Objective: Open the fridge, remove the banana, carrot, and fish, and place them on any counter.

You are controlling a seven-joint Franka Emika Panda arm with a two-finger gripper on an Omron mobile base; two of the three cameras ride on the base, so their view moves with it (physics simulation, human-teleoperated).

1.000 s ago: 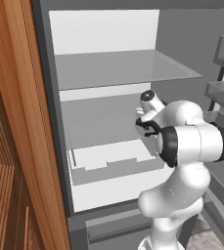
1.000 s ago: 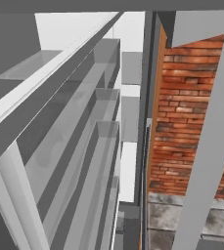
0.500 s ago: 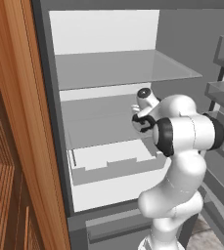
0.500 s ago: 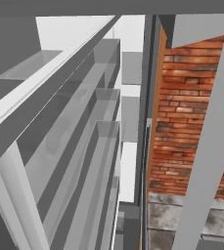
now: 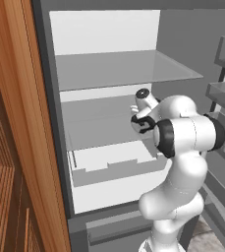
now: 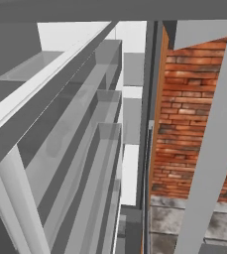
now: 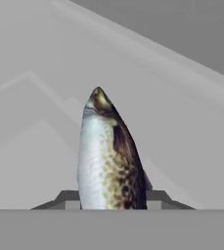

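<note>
The fridge stands open, with a white interior and grey shelves. My arm reaches in over its middle shelf. In the hand view the fish, silvery with a dark speckled back, stands upright between my two finger tips. My gripper is shut on its lower end, and a dark finger tip shows on each side of it. In the left base view my wrist hides most of the fish and the fingers. The banana and the carrot are out of view. A strip of tiled floor lies below the red brick wall.
The open door's grey shelf bins run close along the left of the right base view, and also show at the right edge of the left base view. A wooden cabinet flanks the fridge on the left. A white drawer sits under the middle shelf.
The arm has shifted slightly up and to the left inside the fridge, most of it in the first half second. Nothing else has moved.
</note>
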